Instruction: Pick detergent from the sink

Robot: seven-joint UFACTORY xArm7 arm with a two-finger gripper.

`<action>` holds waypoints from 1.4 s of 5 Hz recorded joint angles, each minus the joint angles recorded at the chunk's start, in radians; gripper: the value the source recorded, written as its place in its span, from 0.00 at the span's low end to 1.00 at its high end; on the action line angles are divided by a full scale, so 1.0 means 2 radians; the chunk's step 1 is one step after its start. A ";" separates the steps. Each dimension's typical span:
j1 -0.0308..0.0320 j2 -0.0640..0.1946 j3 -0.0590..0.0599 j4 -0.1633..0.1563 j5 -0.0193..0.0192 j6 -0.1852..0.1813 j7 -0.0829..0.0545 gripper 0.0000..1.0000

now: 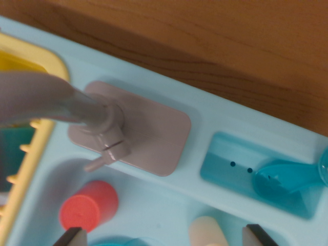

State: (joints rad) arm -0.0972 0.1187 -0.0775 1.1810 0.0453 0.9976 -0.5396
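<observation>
I look down into a light blue toy sink [169, 205]. In its basin a red cylinder-shaped object [88, 206] lies toward the wrist view's left. A cream rounded top [207, 231] pokes up at the bottom edge, and a blue curved rim [115, 241] is cut off beside the red piece. Which of these is the detergent I cannot tell. My gripper [164, 238] is open above the basin. Its dark fingertips [69, 237] show at the bottom, one by the red object and one to the right of the cream top.
A grey faucet [56, 100] on a grey base plate [148, 134] arches over the basin's back rim. A teal soap tray [241, 166] with a translucent blue piece [287, 179] sits at right. A yellow rack [36, 138] borders the left. Wooden tabletop [215, 41] lies beyond.
</observation>
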 joint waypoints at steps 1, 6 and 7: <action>0.0000 0.000 0.000 0.000 0.0000 0.000 0.000 0.00; -0.0089 0.017 -0.007 -0.043 0.0084 -0.065 -0.060 0.00; -0.0089 0.017 -0.007 -0.043 0.0084 -0.065 -0.060 0.00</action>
State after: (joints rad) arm -0.1150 0.1526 -0.0914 1.0956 0.0621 0.8685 -0.6586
